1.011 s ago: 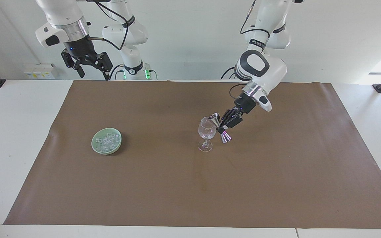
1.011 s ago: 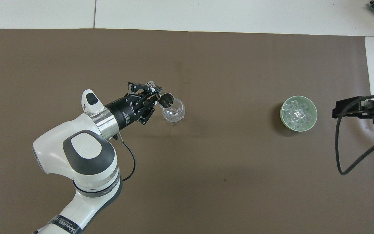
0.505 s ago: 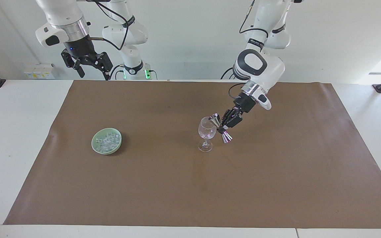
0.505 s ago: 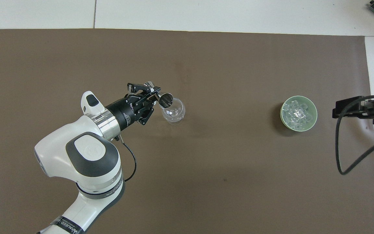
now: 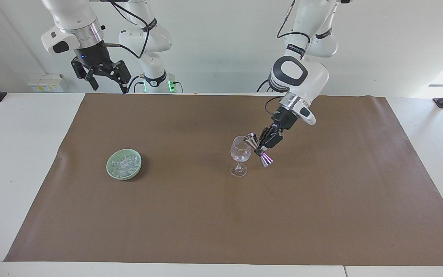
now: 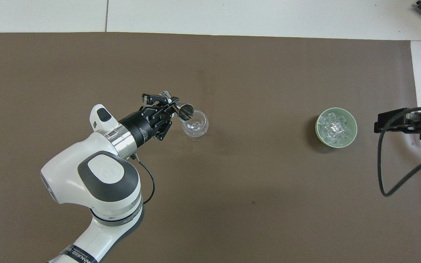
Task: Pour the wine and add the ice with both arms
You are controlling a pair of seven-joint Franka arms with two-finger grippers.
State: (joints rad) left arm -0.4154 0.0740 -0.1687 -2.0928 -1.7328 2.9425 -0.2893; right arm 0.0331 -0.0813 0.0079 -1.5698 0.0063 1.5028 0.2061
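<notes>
At centre frame we see the left gripper [image 5: 262,146], clamped on a tilted silver double-cone jigger [image 5: 257,149], pouring into the clear stemmed wine glass [image 5: 240,154]. The ice [image 5: 124,163], small clear cubes, sits in a pale green round dish [image 5: 111,169] at left of the facing view. The right gripper [image 5: 102,75] waits at upper left, fingers apart; we judge it must next fetch ice.

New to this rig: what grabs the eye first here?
The left pincer holds a steel jigger tipped at the rim of a wine glass mid-mat. Toward the right arm's end sits a green dish heaped with ice. The right pincer waits, raised over the mat's right-hand edge in the overhead view.
</notes>
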